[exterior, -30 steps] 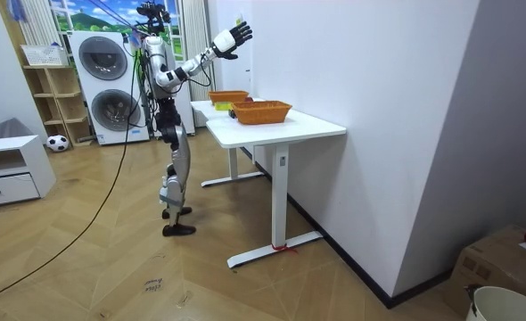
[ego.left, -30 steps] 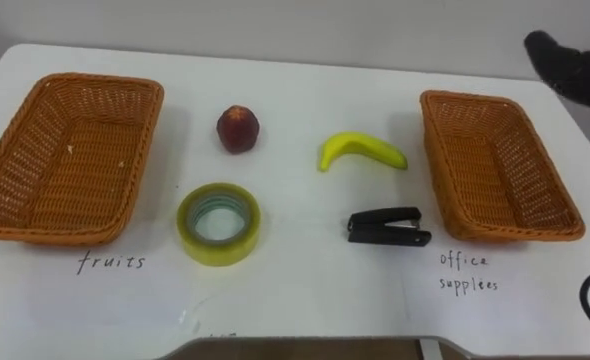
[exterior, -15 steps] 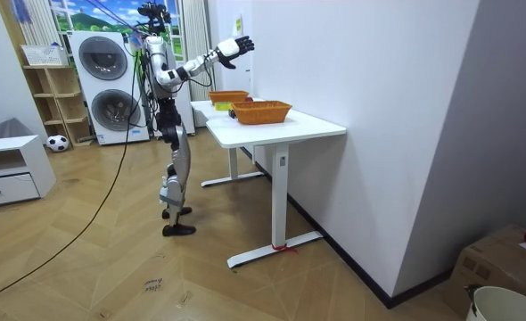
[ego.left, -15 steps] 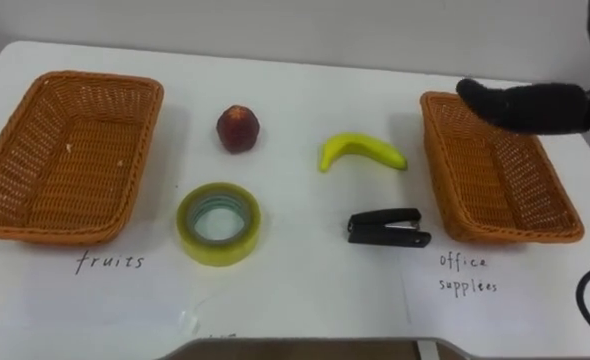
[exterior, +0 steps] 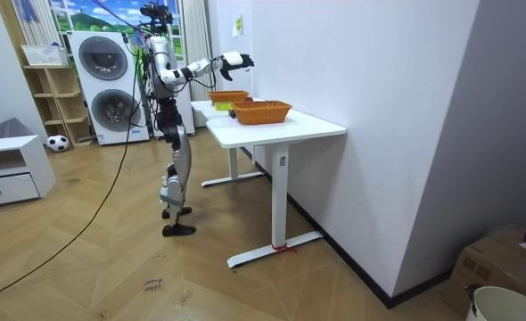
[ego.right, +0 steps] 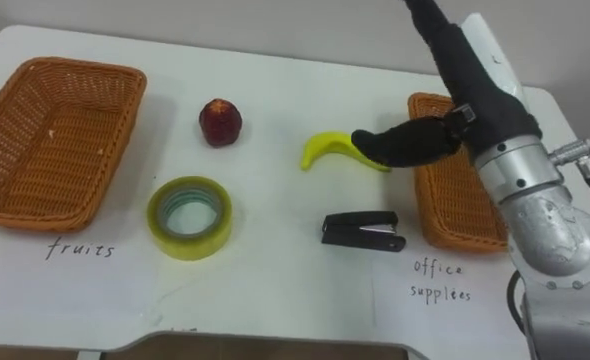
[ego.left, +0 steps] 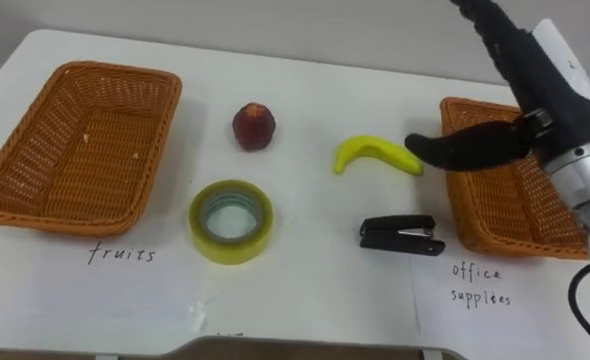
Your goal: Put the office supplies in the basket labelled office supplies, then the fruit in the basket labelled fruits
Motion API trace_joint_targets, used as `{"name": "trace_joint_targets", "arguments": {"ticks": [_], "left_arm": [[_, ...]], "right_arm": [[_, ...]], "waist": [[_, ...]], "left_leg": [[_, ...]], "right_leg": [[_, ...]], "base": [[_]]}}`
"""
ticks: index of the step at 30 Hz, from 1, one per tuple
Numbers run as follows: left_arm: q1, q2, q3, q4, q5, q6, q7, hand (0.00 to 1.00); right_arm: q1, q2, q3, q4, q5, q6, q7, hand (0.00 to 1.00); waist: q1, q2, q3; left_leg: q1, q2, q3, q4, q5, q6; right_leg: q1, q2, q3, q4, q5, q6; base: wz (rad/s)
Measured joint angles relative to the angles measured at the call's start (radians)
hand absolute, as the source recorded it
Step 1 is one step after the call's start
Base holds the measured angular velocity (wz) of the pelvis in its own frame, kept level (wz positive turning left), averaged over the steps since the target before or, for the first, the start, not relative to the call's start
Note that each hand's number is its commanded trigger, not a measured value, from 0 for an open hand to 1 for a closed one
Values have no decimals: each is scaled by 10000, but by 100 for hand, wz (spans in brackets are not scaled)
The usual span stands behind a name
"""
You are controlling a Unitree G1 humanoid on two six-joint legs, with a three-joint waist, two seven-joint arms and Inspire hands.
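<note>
Fruit and office things all lie loose on the white table, between two empty wicker baskets: the left basket and the right basket, each with handwriting on the tabletop below its near edge. An apple sits toward the far side, near the left basket. A tape roll lies flat nearer the robot, in front of the apple. A banana lies right of the apple, its arch toward the far side. A black stapler lies in front of it, just beside the right basket's left rim. The right hand comes in from the upper right, above that basket's far-left corner. Its dark fingers are stretched out toward the far wall, only the thumb toward the banana's right end, grasping nothing; whether the thumb touches the fruit I cannot tell. In the room view the robot stands upright at the table's long side, right arm held forward over it, washing machines behind.
</note>
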Motion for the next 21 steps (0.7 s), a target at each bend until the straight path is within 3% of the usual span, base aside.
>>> {"name": "trace_joint_targets", "arguments": {"ticks": [6,15,21], "left_arm": [[-142,90,-36,-17,2,0,15,0],[-294,169,-216,-48,4,-8,13,0],[-378,169,-281,97,4,-7,12,0]], "right_arm": [[162,1,70,212,-218,198,377,0],[268,8,548,376,-654,198,1108,0],[530,34,621,510,-1226,228,1816,0]], "waist": [[32,-50,49],[66,-30,54],[212,101,-15]], "left_leg": [[-21,18,2,36,-1,1],[-14,7,6,81,-1,1],[-17,-2,12,66,-1,1]], "right_leg": [[-2,0,-42,7,0,0],[13,3,-35,21,1,-1],[-2,14,-28,22,2,-2]], "base": [[0],[0],[0]]}}
